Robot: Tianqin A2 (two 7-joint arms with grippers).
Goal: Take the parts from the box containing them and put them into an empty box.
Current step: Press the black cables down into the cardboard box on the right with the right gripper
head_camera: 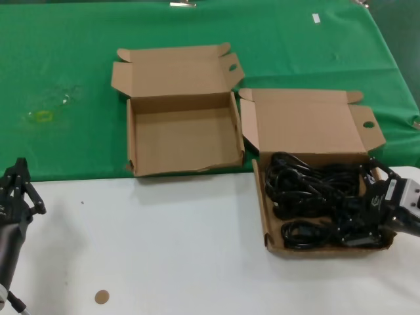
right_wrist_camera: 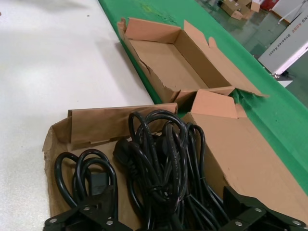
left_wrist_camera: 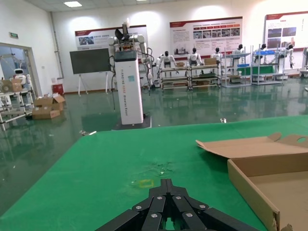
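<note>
The parts, black cord bundles [head_camera: 315, 197], fill the box containing them [head_camera: 308, 125] at the right, whose lid flap has a small round hole. My right gripper [head_camera: 357, 220] is down inside that box at its right end. In the right wrist view its fingers [right_wrist_camera: 91, 214] stand wide apart, open, with a thick bundle of cords [right_wrist_camera: 163, 154] between them. The empty box [head_camera: 184, 141], with an oval hole in its flap, lies open to the left on the green cloth. My left gripper [head_camera: 16, 190] is parked at the far left, shut on nothing [left_wrist_camera: 166, 185].
A green cloth [head_camera: 79, 59] covers the far half of the table and bare white tabletop [head_camera: 164, 249] the near half. A small brown disc [head_camera: 101, 296] lies on the white part. A yellowish mark [head_camera: 42, 116] shows on the cloth.
</note>
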